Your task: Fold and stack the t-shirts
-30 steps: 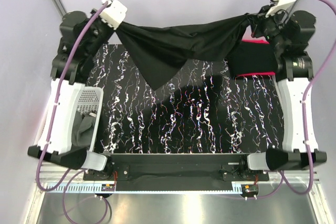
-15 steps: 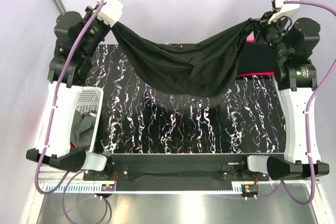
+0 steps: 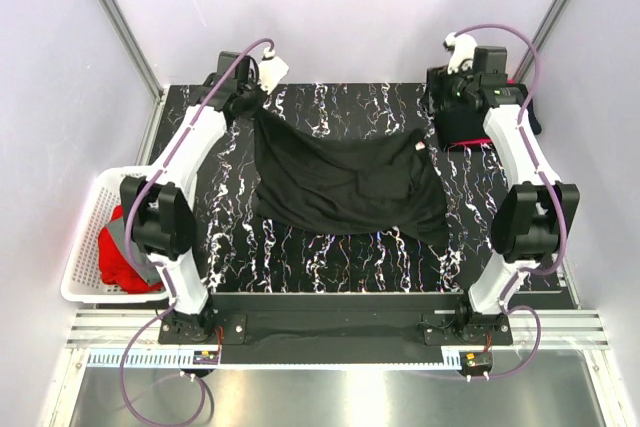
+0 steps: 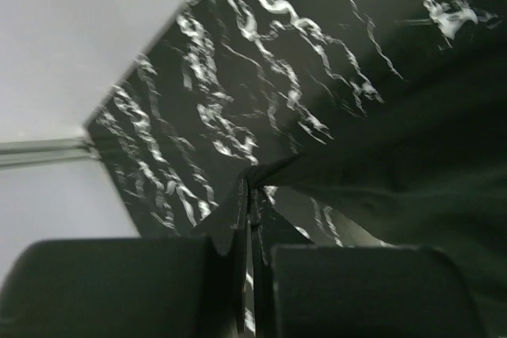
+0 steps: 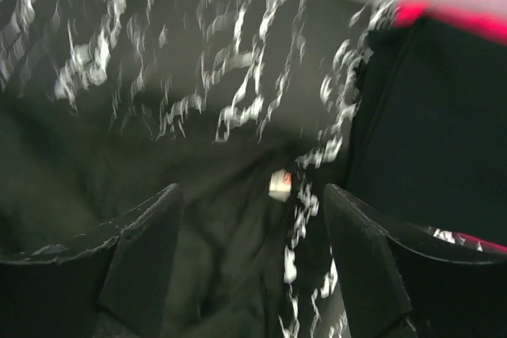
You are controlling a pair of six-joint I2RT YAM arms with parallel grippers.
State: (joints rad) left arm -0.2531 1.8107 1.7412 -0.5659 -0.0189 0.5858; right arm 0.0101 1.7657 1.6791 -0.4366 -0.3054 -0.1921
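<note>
A black t-shirt (image 3: 345, 182) lies spread and rumpled on the middle of the marbled table (image 3: 330, 112). My left gripper (image 3: 254, 108) is at the shirt's far left corner and shut on it. In the left wrist view, the closed fingertips (image 4: 249, 189) pinch a point of black t-shirt (image 4: 412, 164) cloth. My right gripper (image 3: 438, 112) hovers open over the far right corner with nothing between its fingers (image 5: 146, 235). Below it lie the loose t-shirt (image 5: 222, 267) and its white label (image 5: 279, 184).
A folded black and red stack (image 3: 470, 129) sits at the back right, close to the right gripper, and shows in the right wrist view as a stack (image 5: 432, 132). A white slatted basket (image 3: 85, 242) at the left edge holds red and grey shirts (image 3: 118, 252).
Both arms have moved inward and lowered the hanging black t-shirt onto the table. The right gripper has opened and let go of its corner. The left still holds its corner.
</note>
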